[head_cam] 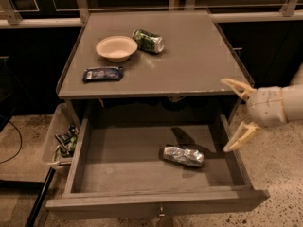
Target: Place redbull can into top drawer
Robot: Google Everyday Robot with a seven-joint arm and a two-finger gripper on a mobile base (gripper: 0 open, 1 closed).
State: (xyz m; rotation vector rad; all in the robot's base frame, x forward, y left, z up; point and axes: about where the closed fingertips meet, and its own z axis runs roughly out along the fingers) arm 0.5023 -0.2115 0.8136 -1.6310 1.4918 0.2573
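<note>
One can in | redbull can [183,155] lies flat in top drawer [156,205], long axis roughly 9-to-3 | gripper [227,116] spread wide, empty, by drawer's 3 o'clock wall | can at its 8 o'clock, apart

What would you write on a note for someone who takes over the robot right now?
Hand: open, holding nothing, at the right side of the top drawer, apart from the can.
Redbull can: lying on its side on the drawer's bottom, right of centre.
Drawer: pulled out, open.
Bowl, green can and blue snack packet: on the tabletop, not part of the job.
Done: the can is in the drawer and let go.
Left: probably nothing but moving the arm away to the right, clear of the drawer's wall.
</note>
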